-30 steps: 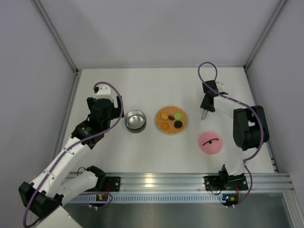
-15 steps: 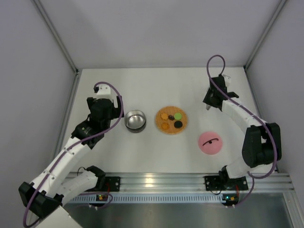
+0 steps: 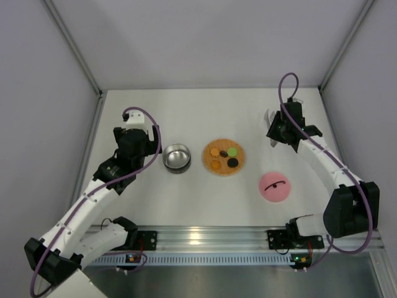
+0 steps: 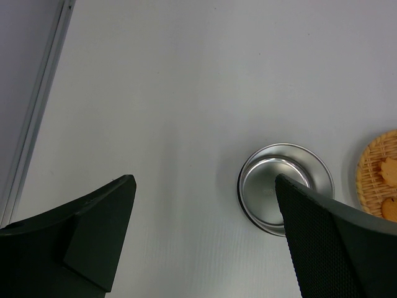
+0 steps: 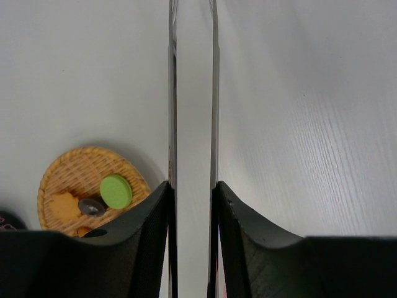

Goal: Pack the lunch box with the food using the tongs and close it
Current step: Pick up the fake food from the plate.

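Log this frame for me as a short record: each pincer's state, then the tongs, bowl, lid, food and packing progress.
left pincer: open, beside the steel bowl
right pincer: shut on the tongs
steel bowl: empty, uncovered
pink lid: lying apart from the bowl, handle up
food pieces: all on the orange woven disc
packing: not yet begun

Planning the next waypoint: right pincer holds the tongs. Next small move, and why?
Probably swing the right pincer toward the flat orange woven disc, setting the thin silver metal tongs over one piece. The pincer is shut on them, off to the disc's right; the small round food pieces lie on the disc, the round steel bowl shows none.
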Robot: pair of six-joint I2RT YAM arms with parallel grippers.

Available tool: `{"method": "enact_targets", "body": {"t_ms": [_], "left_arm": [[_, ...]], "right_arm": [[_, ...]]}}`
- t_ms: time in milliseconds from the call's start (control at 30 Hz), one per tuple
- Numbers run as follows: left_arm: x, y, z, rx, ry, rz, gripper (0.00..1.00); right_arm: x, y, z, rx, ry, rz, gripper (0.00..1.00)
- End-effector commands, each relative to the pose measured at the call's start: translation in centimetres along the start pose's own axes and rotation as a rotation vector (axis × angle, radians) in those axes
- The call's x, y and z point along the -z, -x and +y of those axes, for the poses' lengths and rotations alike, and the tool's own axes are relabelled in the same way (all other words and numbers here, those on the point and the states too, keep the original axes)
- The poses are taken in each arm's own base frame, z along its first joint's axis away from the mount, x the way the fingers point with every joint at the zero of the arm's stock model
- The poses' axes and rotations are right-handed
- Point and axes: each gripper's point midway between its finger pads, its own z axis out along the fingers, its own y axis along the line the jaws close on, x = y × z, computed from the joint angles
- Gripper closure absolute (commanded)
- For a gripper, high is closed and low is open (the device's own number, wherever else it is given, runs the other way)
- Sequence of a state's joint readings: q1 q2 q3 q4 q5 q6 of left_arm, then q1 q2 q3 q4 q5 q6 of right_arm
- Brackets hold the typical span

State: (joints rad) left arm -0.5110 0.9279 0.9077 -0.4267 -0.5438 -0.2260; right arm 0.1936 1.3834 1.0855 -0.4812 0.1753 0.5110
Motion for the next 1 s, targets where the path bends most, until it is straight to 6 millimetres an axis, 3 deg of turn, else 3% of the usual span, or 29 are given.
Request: {"method": "enact_targets", "body": {"t_ms": [0, 467, 633, 967], "left_arm": [[0.2, 1.4, 0.0, 0.006, 0.005, -0.034, 0.01], [0.2, 1.4, 0.0, 0.007, 0.003, -0.034, 0.01], [0.3, 1.5, 0.0, 0.008, 0.004, -0.036, 0.01], [0.1, 1.4, 0.0, 0.003, 0.009, -0.030, 0.01]], "right_arm": [[2.3, 0.0, 1.0, 0.021, 0.078, -0.008, 0.66], [8.8, -4.2, 6.0, 0.155, 0.260, 0.010, 0.66], [10.8, -5.6, 6.8, 0.176, 0.306, 0.022, 0.66], [13.8, -9.7, 10.6, 0.258, 0.431, 0.064, 0.64]]}}
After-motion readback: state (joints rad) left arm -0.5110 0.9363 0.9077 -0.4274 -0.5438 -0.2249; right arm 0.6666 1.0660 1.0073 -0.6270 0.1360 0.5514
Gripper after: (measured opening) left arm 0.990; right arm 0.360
